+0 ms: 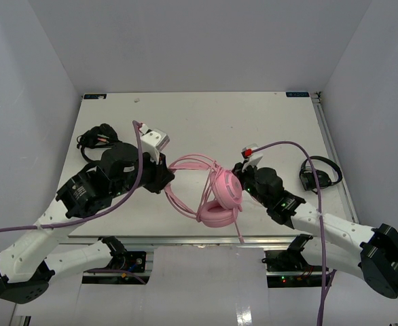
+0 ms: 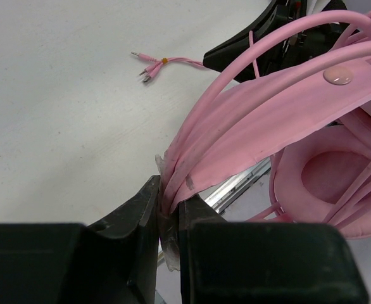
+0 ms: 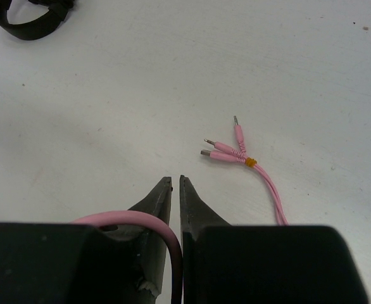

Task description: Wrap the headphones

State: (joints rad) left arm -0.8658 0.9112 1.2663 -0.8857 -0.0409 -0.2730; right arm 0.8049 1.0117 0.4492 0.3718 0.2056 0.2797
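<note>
The pink headphones point(image 1: 221, 198) hang from my left gripper over the table's near middle, ear cups stacked and cable looped to their left. My left gripper point(image 1: 168, 178) is shut on the headband together with several cable turns point(image 2: 192, 152); a padded ear cup point(image 2: 325, 180) shows to the right. My right gripper point(image 1: 242, 178) sits just right of the cups. In its wrist view the jaws point(image 3: 175, 179) stand almost together, with the pink cable point(image 3: 149, 221) arching over the left finger and running down between them. The cable's plug ends point(image 3: 226, 151) point(image 2: 149, 66) lie loose on the table.
One black headset point(image 1: 319, 175) lies at the right of the table. Another black headset point(image 1: 96, 138) lies at the far left and is also in the right wrist view. The table's near metal edge point(image 1: 185, 239) runs just below the pink cups.
</note>
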